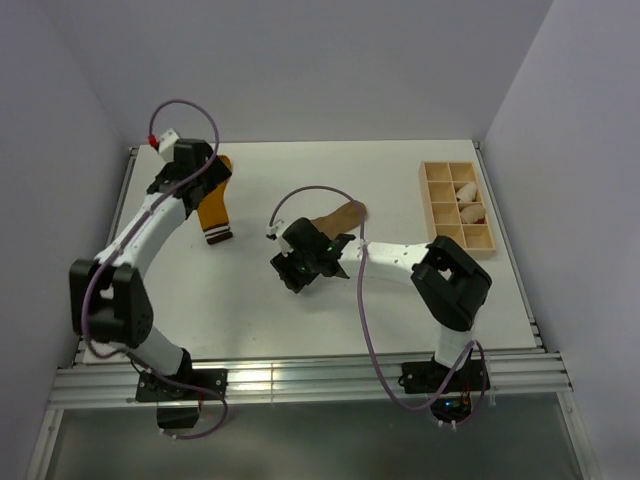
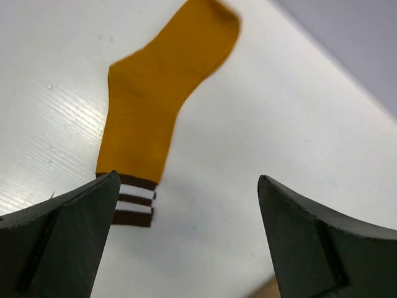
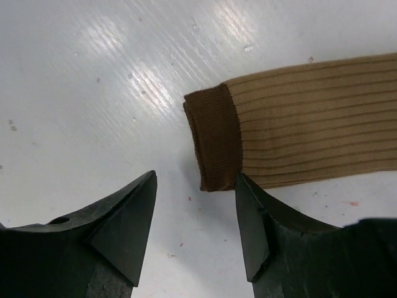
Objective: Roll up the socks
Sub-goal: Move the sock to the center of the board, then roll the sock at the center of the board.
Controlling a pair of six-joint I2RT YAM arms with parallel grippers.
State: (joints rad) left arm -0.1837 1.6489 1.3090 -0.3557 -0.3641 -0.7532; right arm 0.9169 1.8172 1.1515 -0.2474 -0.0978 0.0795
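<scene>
Hiding the tan sock (image 3: 310, 124) cuff from overhead, my right gripper (image 3: 195, 180) hangs half open, cuff at one o'clock, perhaps touching one finger. My left gripper (image 2: 187, 180) gapes wide, holding nothing, with the orange sock (image 2: 155, 105) at eleven o'clock.

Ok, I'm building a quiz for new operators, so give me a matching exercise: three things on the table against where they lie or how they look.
1. mustard sock
2. tan sock
3. wooden tray

A. at the far right
B. white-striped cuff, at the left
C. plain dark-brown cuff, in the middle

Pairs: 1-B, 2-C, 3-A.
</scene>
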